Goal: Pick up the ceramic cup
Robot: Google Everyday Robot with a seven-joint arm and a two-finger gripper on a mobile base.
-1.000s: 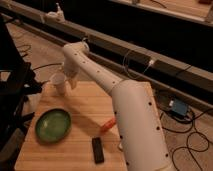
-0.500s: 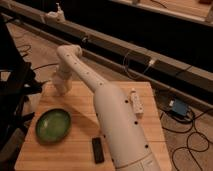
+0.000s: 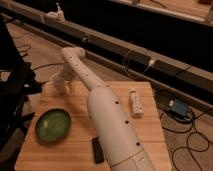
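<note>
The ceramic cup (image 3: 59, 86) is small and white and stands near the far left corner of the wooden table (image 3: 145, 130). My white arm reaches from the bottom of the view up over the table and bends down at the far left. My gripper (image 3: 58, 80) is at the cup, right at or over its top. Contact with the cup is hidden by the wrist.
A green bowl (image 3: 52, 125) sits at the left front of the table. A black remote (image 3: 97, 150) lies beside my arm near the front edge. A white bottle lies at the right. Cables and a blue box (image 3: 177, 107) are on the floor to the right.
My arm has swung further left and stretched out, uncovering the right side of the table. The gripper has come down onto the cup's spot.
</note>
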